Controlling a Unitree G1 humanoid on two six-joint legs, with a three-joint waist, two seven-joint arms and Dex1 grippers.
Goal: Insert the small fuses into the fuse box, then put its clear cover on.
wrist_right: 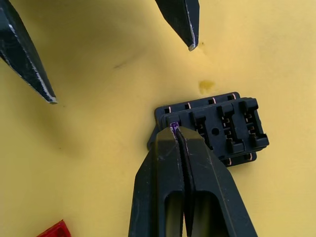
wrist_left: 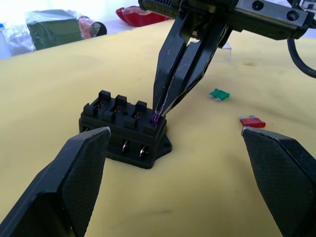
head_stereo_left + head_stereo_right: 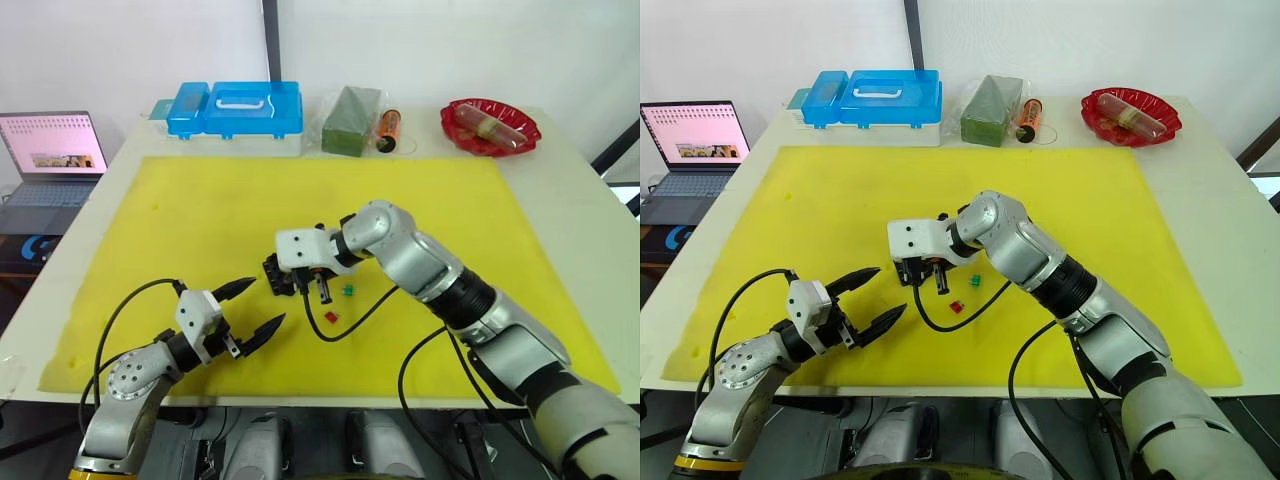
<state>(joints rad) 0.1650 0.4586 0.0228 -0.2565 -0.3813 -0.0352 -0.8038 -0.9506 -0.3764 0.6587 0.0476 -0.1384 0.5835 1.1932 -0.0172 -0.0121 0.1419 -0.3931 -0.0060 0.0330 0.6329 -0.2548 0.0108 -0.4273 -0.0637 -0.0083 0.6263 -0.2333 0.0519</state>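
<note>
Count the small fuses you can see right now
3. A purple fuse is pinched in the right hand at the fuse box; a green fuse and a red fuse lie on the yellow mat. Others may be hidden.

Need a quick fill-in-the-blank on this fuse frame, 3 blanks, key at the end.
1. The right gripper pinches a ____ fuse at the fuse box.
2. The left gripper hangs ____, near the box.
3. Loose on the yellow mat lie a green fuse and a ____ one.

Missing words: purple; open; red
</note>
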